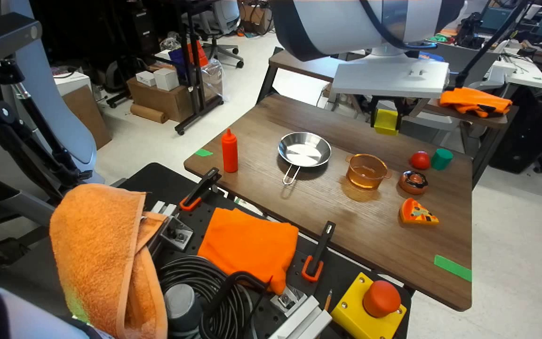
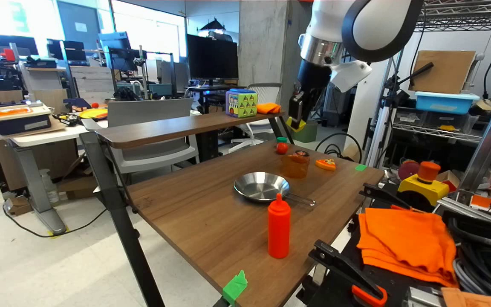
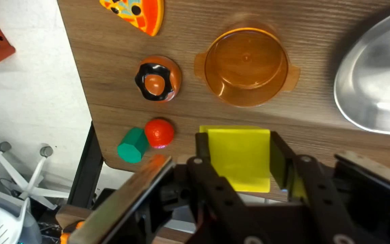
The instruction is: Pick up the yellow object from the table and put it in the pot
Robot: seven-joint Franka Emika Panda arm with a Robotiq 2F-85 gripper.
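Both fingers of the gripper (image 3: 239,145) clasp the yellow block (image 3: 240,166) in the wrist view, one against each side. Farther up the frame, apart from the block, the round, translucent amber pot (image 3: 249,67) stands upright on the wooden tabletop (image 3: 107,61). To its right in the frame, the silver pan (image 3: 384,74) is cut off by the edge. To its left are a pizza slice (image 3: 139,15), partly out of frame, a round orange piece (image 3: 157,79) with a black wavy ring, a red ball-like piece (image 3: 159,133) and, just beside that, a green piece (image 3: 133,145).

In an exterior view, the gripper (image 1: 386,121) holds the block in the air, higher in the frame than the pot. The pot stands between the pan and the round orange piece. A red squeeze bottle (image 1: 230,153) stands upright near the end of the tabletop.

In an exterior view, the block (image 2: 300,126) shows yellow at the tips of the gripper, raised higher than the tabletop. The pot stands behind the pan, and a picture-covered box (image 2: 241,103) rests on a raised shelf (image 2: 177,127), just beside an orange cloth (image 2: 268,108).
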